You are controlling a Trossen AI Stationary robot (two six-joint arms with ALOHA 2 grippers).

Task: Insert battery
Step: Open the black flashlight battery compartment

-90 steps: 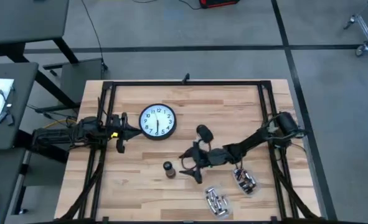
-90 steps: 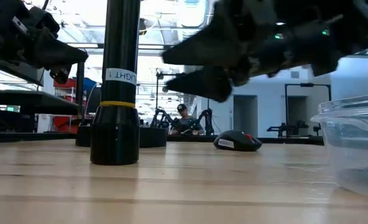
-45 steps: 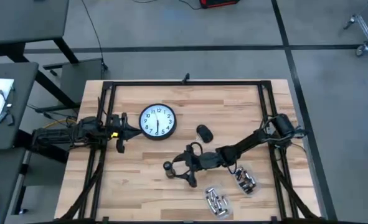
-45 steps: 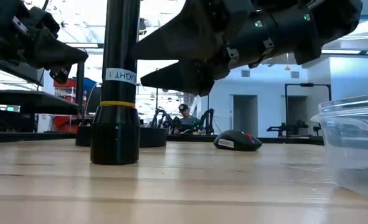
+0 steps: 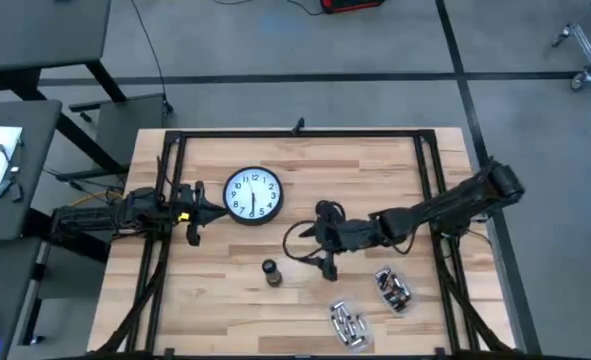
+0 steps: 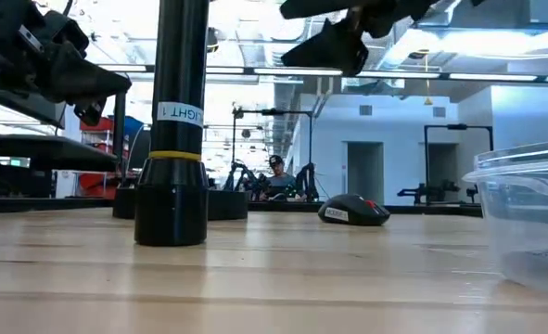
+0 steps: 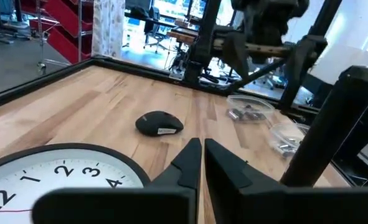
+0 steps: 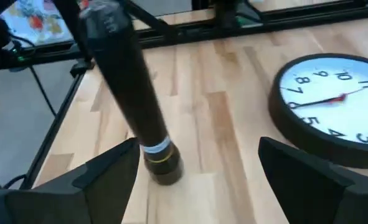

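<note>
**Hovering empty over the tabletop, batteries behind me**

Holding the right hand [image 8: 197, 144] raised above the tabletop [image 5: 375, 165], I have its fingers spread wide with nothing between them. From its wrist view the flashlight [image 5: 270, 271] stands ahead but off to the left, by the left finger. It is upright on its wider end, so its long axis runs vertical and the narrow end points up.

By my reading, that is the body the battery has to go into. No battery is in hand yet, so the pick comes first.

The batteries lie the other way, back along the right arm. Two clear tubs sit near the front right of the tabletop, one [image 5: 393, 288] close to the arm and the other [image 5: 347, 325] nearer the edge. Each holds a small heap of silvery cylinders, and I cannot pick out single cells or how they lie.

The right arm is clearly the nearer one to both tubs and to the flashlight. A computer mouse [image 6: 352, 212] rests beside the hand.

The left hand [image 7: 202, 146] waits by the wall clock [image 5: 252, 195], fingers nearly together and empty.
</note>
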